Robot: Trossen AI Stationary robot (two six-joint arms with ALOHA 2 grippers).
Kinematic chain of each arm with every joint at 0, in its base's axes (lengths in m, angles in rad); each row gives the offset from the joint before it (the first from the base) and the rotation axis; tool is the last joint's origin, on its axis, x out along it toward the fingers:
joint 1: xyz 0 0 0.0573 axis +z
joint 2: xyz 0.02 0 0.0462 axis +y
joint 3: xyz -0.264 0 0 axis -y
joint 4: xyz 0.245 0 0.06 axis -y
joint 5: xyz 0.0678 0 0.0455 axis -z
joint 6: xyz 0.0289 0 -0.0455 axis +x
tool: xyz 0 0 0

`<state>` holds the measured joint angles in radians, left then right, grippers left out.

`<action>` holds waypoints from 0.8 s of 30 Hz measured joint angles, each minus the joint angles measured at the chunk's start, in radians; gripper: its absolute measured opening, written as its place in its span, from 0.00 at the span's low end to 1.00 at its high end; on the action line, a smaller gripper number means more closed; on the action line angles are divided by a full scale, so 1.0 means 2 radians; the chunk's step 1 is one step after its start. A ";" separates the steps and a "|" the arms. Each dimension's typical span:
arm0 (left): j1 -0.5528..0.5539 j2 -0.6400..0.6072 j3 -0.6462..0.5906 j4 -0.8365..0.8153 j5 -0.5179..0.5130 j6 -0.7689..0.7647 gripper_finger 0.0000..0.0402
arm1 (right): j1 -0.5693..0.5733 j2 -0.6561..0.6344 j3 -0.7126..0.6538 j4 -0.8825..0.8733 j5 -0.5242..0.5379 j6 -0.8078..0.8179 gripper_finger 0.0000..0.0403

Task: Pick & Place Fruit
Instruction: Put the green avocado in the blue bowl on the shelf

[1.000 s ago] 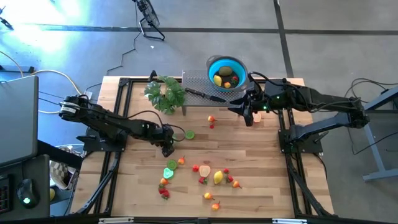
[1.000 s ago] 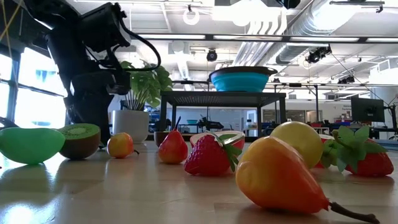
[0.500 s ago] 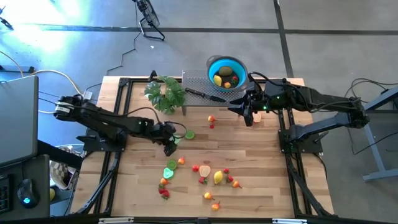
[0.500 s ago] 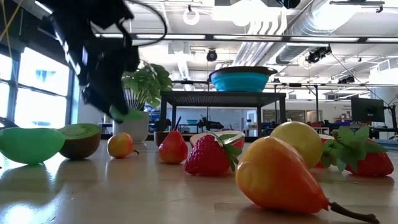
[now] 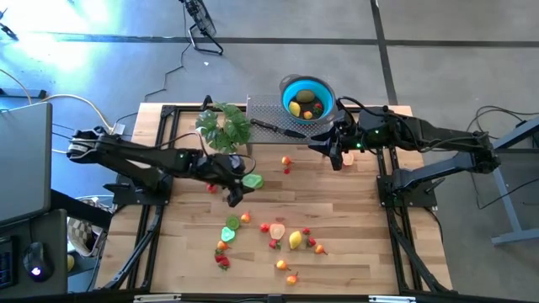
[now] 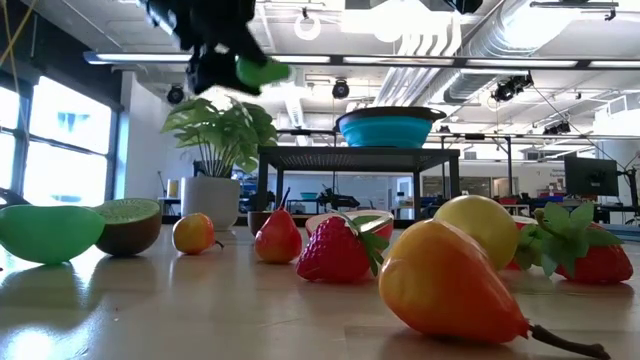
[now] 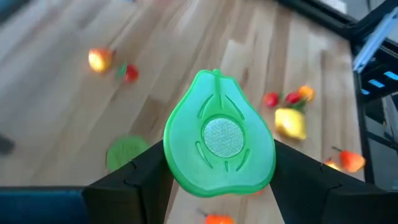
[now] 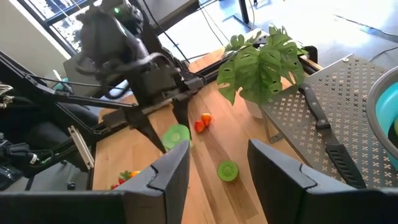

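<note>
The main risk is the green pear half (image 7: 219, 137) slipping out on the way to the blue bowl (image 5: 306, 98): the left hand (image 5: 240, 184) clamps it only by its edges, so a quick swing could drop it among the fruit (image 5: 286, 240) on the desk (image 5: 354, 236). The left arm reaches out low, its hand raised just beside the plant (image 5: 224, 126). The right hand (image 5: 335, 156) waits near the bowl, fingers apart, empty.

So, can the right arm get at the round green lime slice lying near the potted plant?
Probably yes. The green lime slice lies bare on the wood, and the right gripper is open and empty. But the left gripper, holding a green fruit half, hovers close by.
</note>
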<state>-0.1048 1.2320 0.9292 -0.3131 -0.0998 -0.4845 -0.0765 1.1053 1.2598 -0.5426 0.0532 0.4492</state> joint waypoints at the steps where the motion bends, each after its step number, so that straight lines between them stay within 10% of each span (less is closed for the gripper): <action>1: 0.000 0.000 0.011 -0.004 -0.001 0.010 0.54 | 0.000 0.000 0.000 0.000 0.000 0.000 0.39; 24: 0.001 0.001 0.112 0.055 -0.235 0.245 0.54 | -0.042 0.000 0.000 0.029 -0.025 0.141 0.39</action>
<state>-0.1036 1.2342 1.1534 -0.2038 -0.5691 0.0061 -0.1600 1.1053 1.2598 -0.4837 0.0031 0.7318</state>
